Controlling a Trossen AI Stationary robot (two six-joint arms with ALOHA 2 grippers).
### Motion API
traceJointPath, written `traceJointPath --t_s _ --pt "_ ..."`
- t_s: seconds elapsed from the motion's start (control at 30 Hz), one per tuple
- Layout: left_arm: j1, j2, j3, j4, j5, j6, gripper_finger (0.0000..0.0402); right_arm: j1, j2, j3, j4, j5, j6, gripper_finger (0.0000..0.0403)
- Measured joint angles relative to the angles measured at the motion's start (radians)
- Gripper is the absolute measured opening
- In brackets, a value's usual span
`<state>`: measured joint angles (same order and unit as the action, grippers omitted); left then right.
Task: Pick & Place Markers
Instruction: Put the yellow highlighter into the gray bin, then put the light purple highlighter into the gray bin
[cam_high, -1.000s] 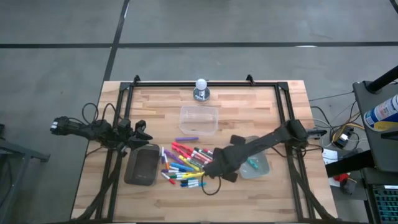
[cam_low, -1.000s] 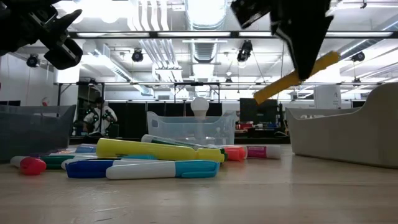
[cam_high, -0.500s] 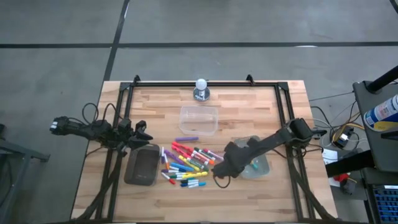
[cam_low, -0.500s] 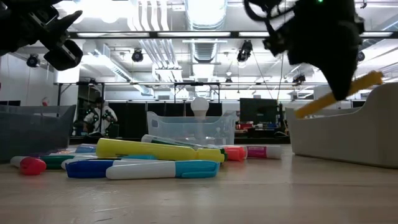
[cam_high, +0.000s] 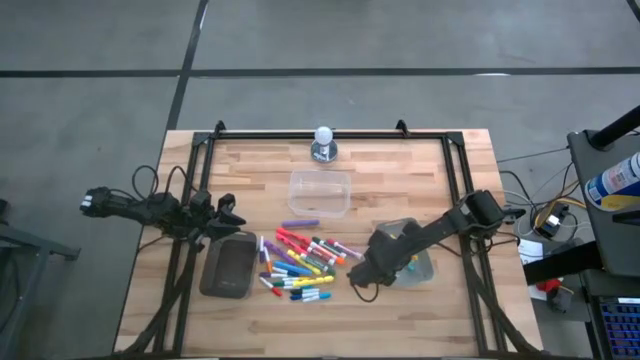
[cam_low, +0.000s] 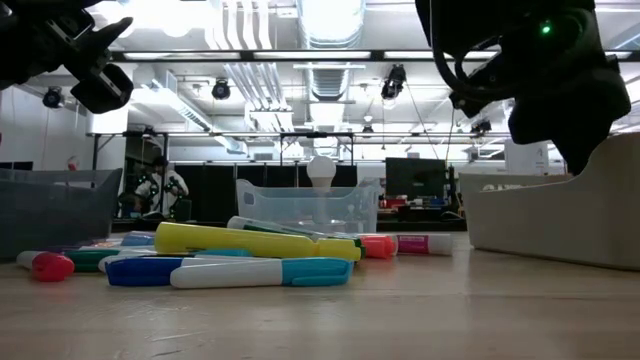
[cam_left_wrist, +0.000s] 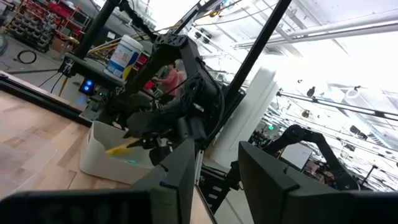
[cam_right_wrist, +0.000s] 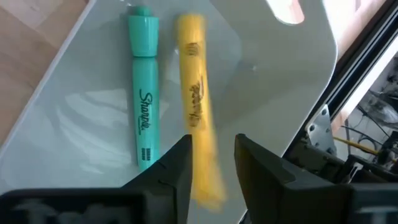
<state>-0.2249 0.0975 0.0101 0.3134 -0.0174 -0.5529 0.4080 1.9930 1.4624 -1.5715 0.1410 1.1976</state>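
You are looking down on a wooden table (cam_high: 400, 170) with a black frame around it. Your right arm reaches in from the right edge, and its right gripper (cam_high: 398, 262) hangs over the clear tub on the right (cam_high: 424, 272). In the low view that tub's pale wall (cam_low: 560, 225) fills the right side, with the dark gripper body above it. Your left arm waits at the left edge of the table, its left gripper (cam_high: 226, 212) above the dark grey tray (cam_high: 229, 266); its fingers (cam_left_wrist: 176, 180) stand parted with nothing between them.

A second clear tub (cam_high: 320, 192) sits near the middle of the table, in front of a small white-topped stand (cam_high: 323, 143) at the far edge.

Your pile of markers (cam_high: 299, 266) lies between the tray and the right tub, mixed colours lying crosswise; one purple marker (cam_high: 299, 222) lies apart from the pile, toward the middle tub. From table height, a yellow highlighter (cam_low: 250, 241) lies on top, with blue and teal ones in front.

In the right wrist view, your fingers (cam_right_wrist: 169, 175) are spread. A teal Sharpie highlighter (cam_right_wrist: 143, 87) lies on the tub floor, and a yellow highlighter (cam_right_wrist: 196, 102) is in the air above the floor beside it; its near end is blurred between the fingers, and you cannot tell whether they touch it.
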Motion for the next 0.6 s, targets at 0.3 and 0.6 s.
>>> traceJointPath --t_s 0.3,0.6 --pt "0.0 0.0 0.0 0.0 -0.002 0.002 0.0117 0.0 -0.067 0.006 0.008 0.049 -0.026 0.0155" --pt "0.0 0.004 0.0 -0.001 -0.002 0.006 0.0117 0.0 -0.144 0.088 0.1 0.266 -0.238 0.014"
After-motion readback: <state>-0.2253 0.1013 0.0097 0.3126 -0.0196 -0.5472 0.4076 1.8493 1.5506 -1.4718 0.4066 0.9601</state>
